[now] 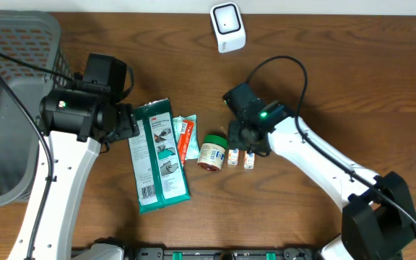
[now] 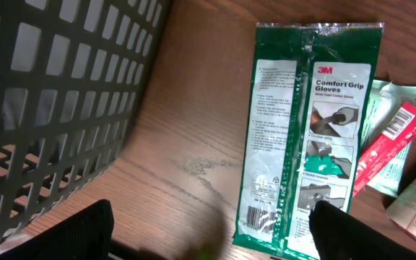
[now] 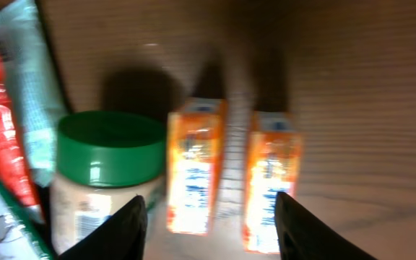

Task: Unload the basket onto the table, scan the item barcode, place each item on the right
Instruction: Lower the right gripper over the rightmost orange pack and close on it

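Orange boxes point(image 3: 193, 173) side by side betw. right jaws, jar point(image 3: 105, 155) beside

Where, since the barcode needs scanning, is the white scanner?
In the overhead view the white scanner stands alone at the far edge of the table, near its centre, beyond the green-lidded jar and two small orange boxes.

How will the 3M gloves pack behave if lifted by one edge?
The gloves pack is a flat film bag with a centre seam, so it will probably sag rather than stay stiff. Its glossy wrap looks slippery. Lying flat on the table, it likely slides when pushed, not tips.
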Motion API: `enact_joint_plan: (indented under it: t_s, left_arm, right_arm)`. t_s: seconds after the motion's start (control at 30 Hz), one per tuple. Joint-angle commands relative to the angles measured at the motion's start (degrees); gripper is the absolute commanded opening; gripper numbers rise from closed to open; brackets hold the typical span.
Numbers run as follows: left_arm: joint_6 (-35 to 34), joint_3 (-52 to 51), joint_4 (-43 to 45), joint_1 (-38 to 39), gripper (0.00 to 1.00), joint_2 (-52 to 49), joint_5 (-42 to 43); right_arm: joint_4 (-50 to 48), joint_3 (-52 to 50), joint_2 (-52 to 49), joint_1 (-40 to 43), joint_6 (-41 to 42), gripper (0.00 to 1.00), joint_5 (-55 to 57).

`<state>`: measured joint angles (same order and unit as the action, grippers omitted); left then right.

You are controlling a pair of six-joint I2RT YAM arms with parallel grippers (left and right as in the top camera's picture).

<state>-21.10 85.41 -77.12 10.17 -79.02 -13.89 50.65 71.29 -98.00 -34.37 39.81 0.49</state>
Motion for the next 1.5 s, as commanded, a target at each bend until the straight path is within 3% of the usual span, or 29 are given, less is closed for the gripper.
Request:
enact_joint_plan:
  t_s: [0.0, 0.07, 0.23, 0.47, 0.9, 1.07, 1.47]
  left_arm:
    - [0.3, 0.1, -0.2, -0.1, 0.87, 0.0, -0.7]
    - [0.3, 0.1, -0.2, -0.1, 0.87, 0.0, -0.8]
    - [0.3, 0.1, -0.2, -0.1, 0.87, 0.0, -0.8]
    - [0.3, 0.1, -0.2, -0.1, 0.87, 0.0, -0.7]
    - [0.3, 0.1, -0.2, -0.1, 0.88, 0.0, -0.7]
    - [0.3, 0.1, -0.2, -0.1, 0.87, 0.0, -0.8]
    - [0.3, 0.1, -0.2, -0.1, 0.88, 0.0, -0.7]
  right_arm:
    - [1.3, -0.1, 0.0, 2.9, -1.3, 0.41, 0.0]
    - [2.4, -0.1, 0.0, 4.1, -1.3, 0.38, -1.7]
    - [4.5, -0.1, 0.0, 5.7, -2.4, 0.53, 0.6]
    - [3.8, -0.1, -0.1, 6.0, -2.1, 0.61, 0.9]
    - [-0.2, -5.4, -0.2, 4.6, -1.0, 0.58, 0.4]
    - [-4.7, -8.0, -0.2, 4.6, -1.1, 0.53, -0.8]
    - [-4.1, -8.6, -0.2, 4.6, -3.3, 0.45, 1.2]
